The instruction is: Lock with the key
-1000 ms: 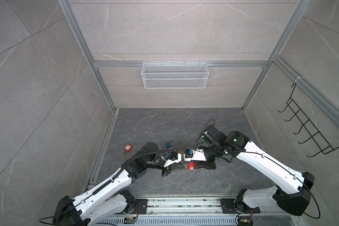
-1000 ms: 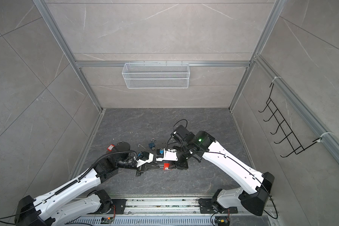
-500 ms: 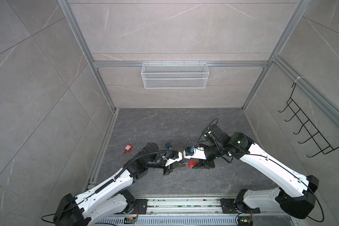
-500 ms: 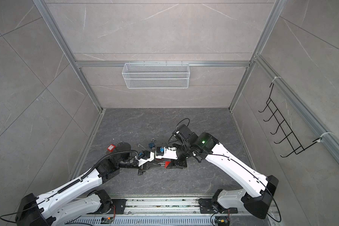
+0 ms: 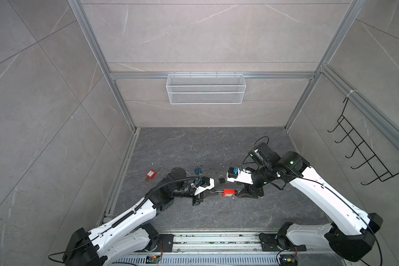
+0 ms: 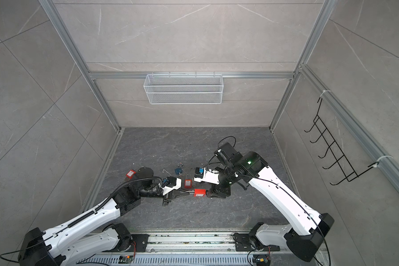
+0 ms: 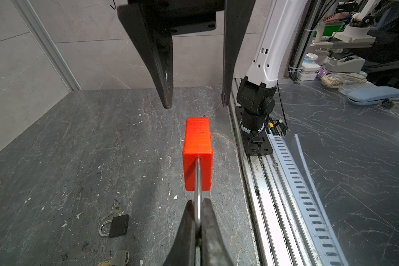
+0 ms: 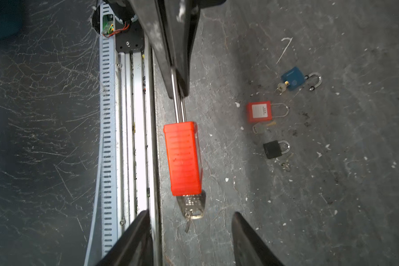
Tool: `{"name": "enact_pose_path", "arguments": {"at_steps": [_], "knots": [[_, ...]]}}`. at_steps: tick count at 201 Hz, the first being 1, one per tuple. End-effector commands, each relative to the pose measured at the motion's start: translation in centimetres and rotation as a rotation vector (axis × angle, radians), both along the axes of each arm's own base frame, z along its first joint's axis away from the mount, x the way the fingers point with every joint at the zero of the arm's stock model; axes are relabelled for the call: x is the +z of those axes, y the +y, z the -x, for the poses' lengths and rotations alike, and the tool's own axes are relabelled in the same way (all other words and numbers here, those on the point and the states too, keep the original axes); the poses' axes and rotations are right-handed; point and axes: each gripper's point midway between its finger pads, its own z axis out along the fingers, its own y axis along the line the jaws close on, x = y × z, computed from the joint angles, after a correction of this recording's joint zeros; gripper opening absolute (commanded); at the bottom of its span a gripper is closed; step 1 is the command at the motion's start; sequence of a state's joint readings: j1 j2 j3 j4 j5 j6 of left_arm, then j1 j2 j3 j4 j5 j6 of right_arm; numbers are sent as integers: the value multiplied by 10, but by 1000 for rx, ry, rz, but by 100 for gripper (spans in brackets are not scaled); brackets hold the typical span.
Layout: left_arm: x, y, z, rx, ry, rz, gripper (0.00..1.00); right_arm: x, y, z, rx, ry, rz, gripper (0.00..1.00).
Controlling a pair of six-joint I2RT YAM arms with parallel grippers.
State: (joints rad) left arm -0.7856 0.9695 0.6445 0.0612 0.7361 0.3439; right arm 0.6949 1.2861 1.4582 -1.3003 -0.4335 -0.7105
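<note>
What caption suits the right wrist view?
The left end effector clamps the shackle of the red padlock; the open right end effector flanks the key in its base.

Red padlock point(image 5: 228, 192): rectangular ribbed plastic body, long silver shackle point(image 8: 179, 103). Held roughly level, seen toward 6 o'clock of floor centre in both top views. Long axis laid along 9–3 o'clock line there: shackle end toward 9 o'clock, base toward 3 o'clock. Shackle clamped between tightly closed fingers of left gripper point(image 7: 198, 205); both shackle legs seen meeting body. Silver key point(image 8: 192, 206) seated in base, bow left projecting, small ring hung from bow.
</note>
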Motion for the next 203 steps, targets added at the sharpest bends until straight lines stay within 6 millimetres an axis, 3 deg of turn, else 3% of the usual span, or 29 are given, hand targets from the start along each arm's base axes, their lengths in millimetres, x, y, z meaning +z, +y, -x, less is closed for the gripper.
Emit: {"name": "enact_pose_path", "arguments": {"at_steps": [1,52,117,138,157,190,203], "knots": [[35,-3,3,-32,-57,90,0,-10,-9,5,-14,41,50,58],[37,-4,2,-30,-47,96,0,-33,-1,-8,-24,76,101,52],[36,-4,1,-17,-33,112,0,-41,10,-53,-127,-185,39,51],[35,-4,0,-10,-34,110,0,-44,8,-64,-158,-308,60,55],[34,-3,-1,0,-41,110,0,-42,4,-56,-121,-367,55,55],[34,-1,-2,11,-54,102,0,-36,-9,-10,16,-283,30,58],[32,-1,-2,12,-56,93,0,-38,-19,-3,13,-246,87,57]]}}
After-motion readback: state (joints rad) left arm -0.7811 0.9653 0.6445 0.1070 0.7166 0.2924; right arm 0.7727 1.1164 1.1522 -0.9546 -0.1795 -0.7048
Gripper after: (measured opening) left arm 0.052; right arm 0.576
